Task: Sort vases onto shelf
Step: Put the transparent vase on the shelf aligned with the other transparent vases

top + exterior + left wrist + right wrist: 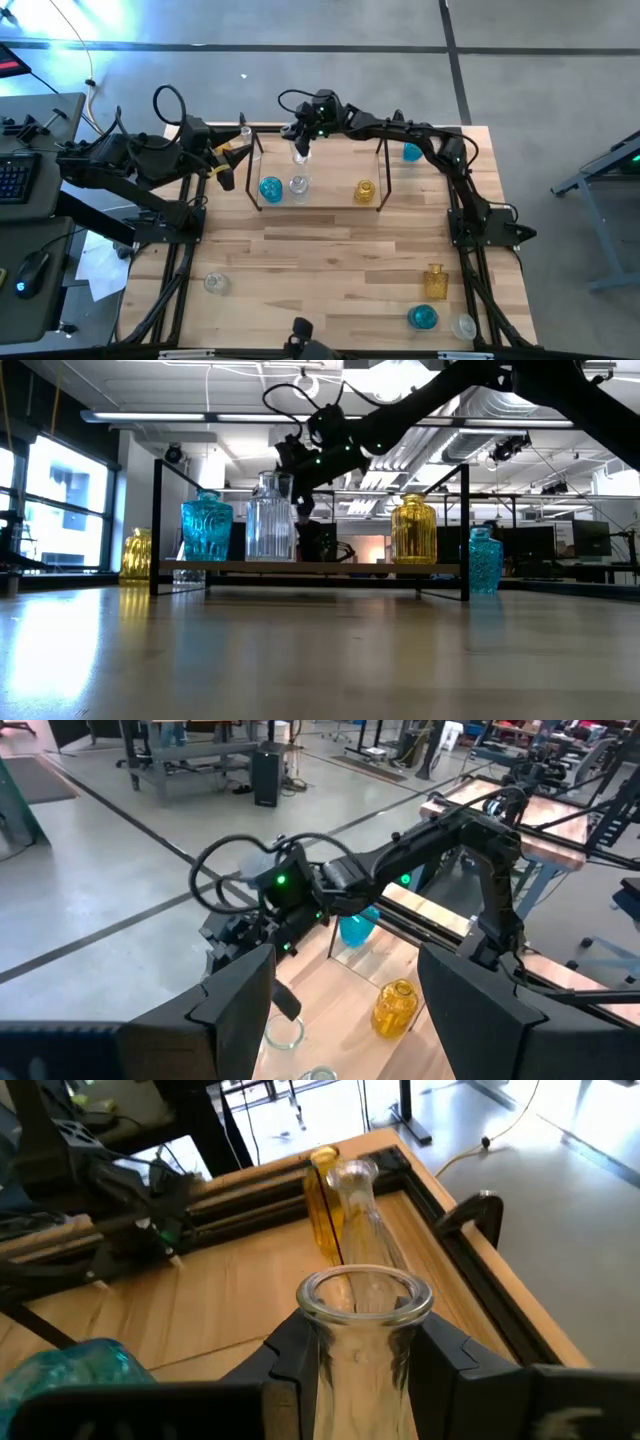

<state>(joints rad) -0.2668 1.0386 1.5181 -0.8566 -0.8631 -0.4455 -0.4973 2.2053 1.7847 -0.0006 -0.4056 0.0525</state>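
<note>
The right gripper (352, 1355) is clamped on the neck of a clear glass vase (300, 152), its two dark fingers (290, 1350) pressing just under the flared rim; gripping there leaves the body hanging free below the jaws, so it can be lowered upright. It hangs over the back of the shelf (320, 205), toward the left end. In front of and below the gripper, three vases already stand in a row along the wooden floor: a blue vase (270, 188) to its left, a clear vase (298, 185) almost directly ahead, and an amber vase (364, 190) off to its right. My reading is that the carried vase is bound for the free floor behind or beside that row.

Beyond the gripper, past the shelf's left end, a tall clear bottle (362, 1215) and a yellow one (322, 1200) stand close together near the table corner. The left gripper (228, 158) waits right by them with fingers spread and nothing between them, probably staged for the next pick.

Another blue vase (411, 152) stands outside the shelf's right end, on the gripper's far right. Well away at the front of the table remain a clear vase (214, 284) and a cluster of amber (434, 281), blue (422, 317) and clear (463, 326) pieces, so the sorting looks under half done
</note>
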